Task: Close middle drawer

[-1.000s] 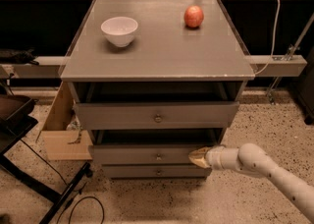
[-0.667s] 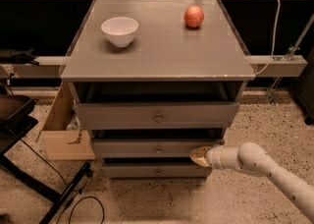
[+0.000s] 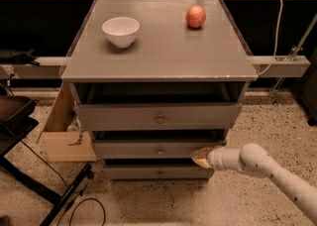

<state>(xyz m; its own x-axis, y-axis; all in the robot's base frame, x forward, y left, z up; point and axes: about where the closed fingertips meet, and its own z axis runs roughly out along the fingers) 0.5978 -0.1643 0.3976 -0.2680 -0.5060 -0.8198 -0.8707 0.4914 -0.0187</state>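
Observation:
The middle drawer (image 3: 143, 149) is the second grey front of the cabinet, with a small round knob (image 3: 160, 151). It stands out only slightly, with a dark gap above it. My gripper (image 3: 199, 156) comes in from the lower right on a white arm (image 3: 257, 163). Its yellowish fingertips are apart and press against the right part of the middle drawer's front. The top drawer (image 3: 124, 117) sticks out a little, and the bottom drawer (image 3: 133, 172) sits below.
A white bowl (image 3: 121, 30) and a red apple (image 3: 196, 16) sit on the cabinet top (image 3: 163, 56). A cardboard box (image 3: 62, 133) stands at the cabinet's left. Black stand legs and a cable (image 3: 69, 197) lie on the floor at lower left.
The middle drawer has slid inward toward the cabinet, and my gripper has moved in with it, still against its front.

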